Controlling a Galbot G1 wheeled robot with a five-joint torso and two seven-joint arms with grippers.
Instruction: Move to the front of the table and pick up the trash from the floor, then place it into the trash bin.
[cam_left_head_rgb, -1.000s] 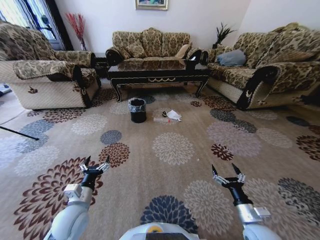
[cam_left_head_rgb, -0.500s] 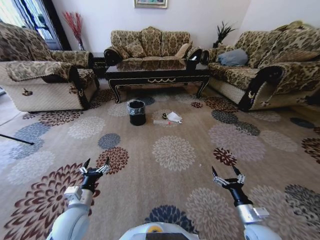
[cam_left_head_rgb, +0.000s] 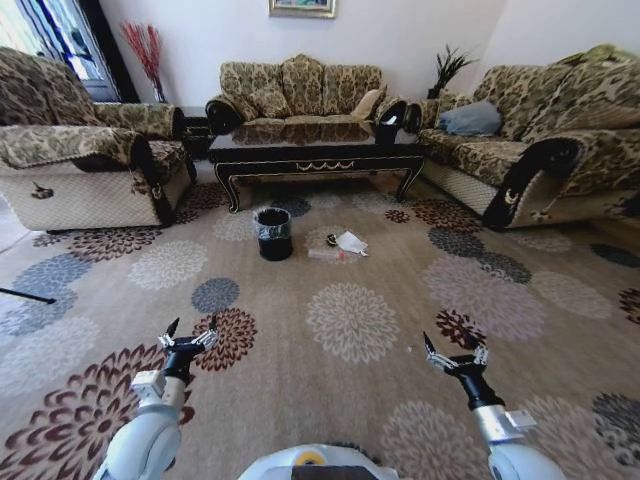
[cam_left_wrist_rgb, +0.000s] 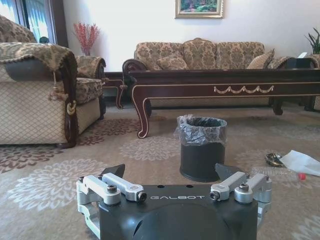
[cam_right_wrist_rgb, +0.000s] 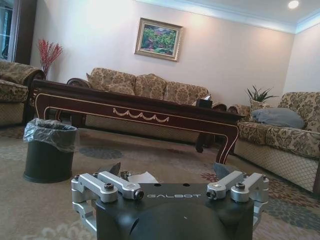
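**floor_watcher:** Trash (cam_left_head_rgb: 345, 240) count, please? Seeing three pieces on the carpet (cam_left_head_rgb: 350, 320): one white wad (cam_left_head_rgb: 352, 242), one clear bottle (cam_left_head_rgb: 325, 254) with a red cap, one tiny dark wrapper (cam_left_head_rgb: 331, 239). All bunched together on the floor, just in front of the table (cam_left_head_rgb: 315, 150) and right beside the trash bin (cam_left_head_rgb: 273, 232), on its right from the head view.

**g1_nerd:** Same count here. One bin, black and round, clear bag crinkled over the rim, standing upright on the carpet. One table, long and dark, gold scroll along the front edge. Two arms, both held low and forward, well short of the litter.

**floor_watcher:** And the hands?

**g1_nerd:** Left hand (cam_left_head_rgb: 193, 325) up off the carpet, fingers spread wide apart, holding nothing. Right hand (cam_left_head_rgb: 447, 340) likewise: pointed forward, fingers splayed, nothing between them. Mirror poses, pretty much.

**floor_watcher:** Anything hard to make out?

**g1_nerd:** Plenty. From the right wrist, just a white corner of the wad (cam_right_wrist_rgb: 142, 177) and a bit of the wrapper poking up over the hand body, bottle hidden behind it. From the left wrist, bottle (cam_left_wrist_rgb: 280, 173) nearly see-through against the carpet, red cap as the only giveaway. Wrapper (cam_left_wrist_rgb: 274, 159) too small to say what kind. Can't see the bottom of the bin (cam_left_wrist_rgb: 202, 147) from any angle.
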